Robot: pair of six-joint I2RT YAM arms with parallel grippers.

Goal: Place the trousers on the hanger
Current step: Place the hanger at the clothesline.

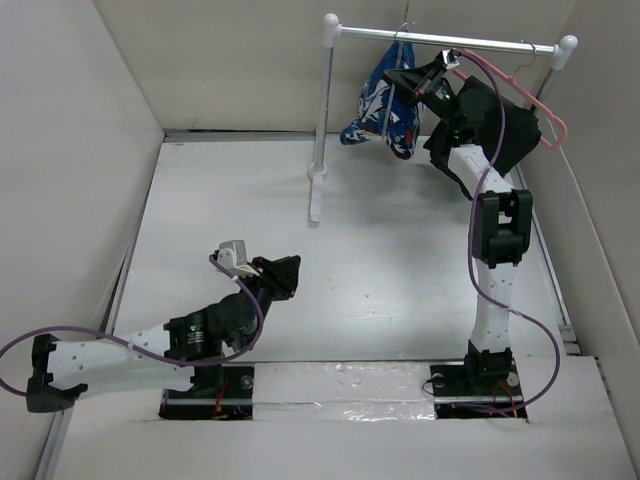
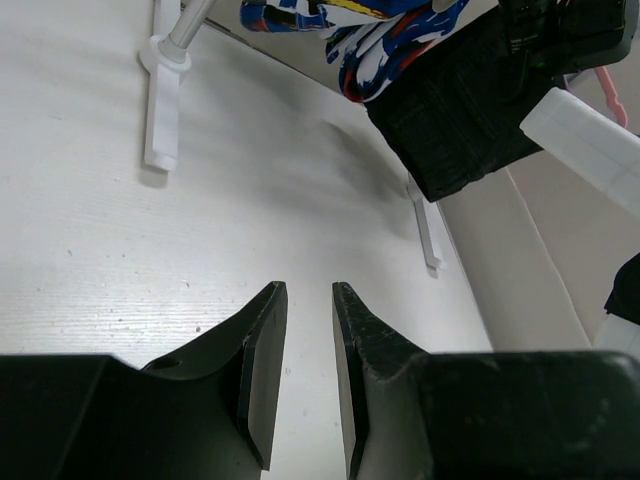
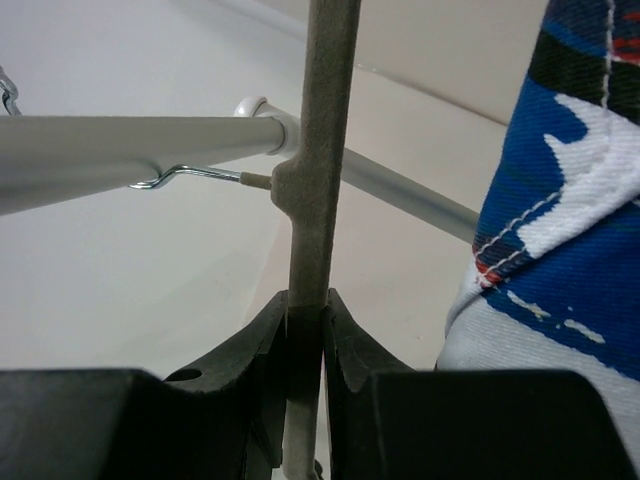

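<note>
Out near the middle, the left gripper (image 2: 309, 292) sits high over the white table (image 2: 100, 250), well back from the action. Its jaws stand a narrow gap apart with nothing between them, only bare tabletop showing through. Beyond its fingertips stands the rack's white foot (image 2: 160, 100).

Across to the other side: the right arm is stretched up and away to the far end, and the right gripper (image 3: 305, 300) is pinched tight on the hanger (image 3: 318, 120). The wrist view shows it well, both fingers pressed flat against a grey, matte-looking bar that runs straight up out of the jaws. From that bar a thin silver wire hook (image 3: 195, 173) reaches sideways and curls against the white rail (image 3: 120, 150).

And the trousers (image 3: 560, 200)? Just beside the jaws, on their right in the wrist view, not between them: blue, white, red and black print with the stitching plain to see. From overhead they hang in a bunch under the rail, just left of the gripper, clear of the table. Whether they are carried by the hanger's own bar cannot be made out from here.

Farther right along the rail hangs a black cloth (image 1: 495, 125), with a pink hanger (image 1: 550, 125) at its edge.
</note>
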